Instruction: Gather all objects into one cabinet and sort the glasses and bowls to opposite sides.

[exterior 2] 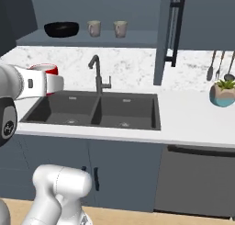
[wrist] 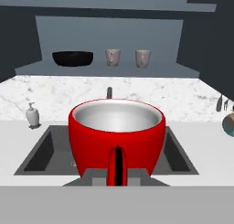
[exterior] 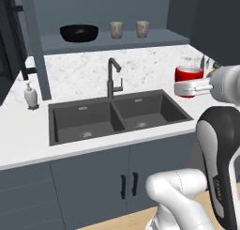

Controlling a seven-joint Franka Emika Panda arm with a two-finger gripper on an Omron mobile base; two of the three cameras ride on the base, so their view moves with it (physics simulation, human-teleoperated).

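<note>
Fingers of the gripper (exterior: 188, 88) are clasping the red cup (exterior: 189, 75), which is sitting upright just above them with its handle turned back toward the hand; the hand view is looking straight at that cup (wrist: 117, 136) and into its pale grey inside. From the left base view the white forearm is reaching in level from the right, carrying the cup in the air above the right end of the dark double sink (exterior: 117, 116). Well beyond the fingers and higher up, the cabinet (exterior: 112, 40) is standing open-fronted, its shelf holding the black bowl (exterior: 79, 33) at the left and the two tan cups (exterior: 116, 29) just right of it, each standing apart from the other.
</note>
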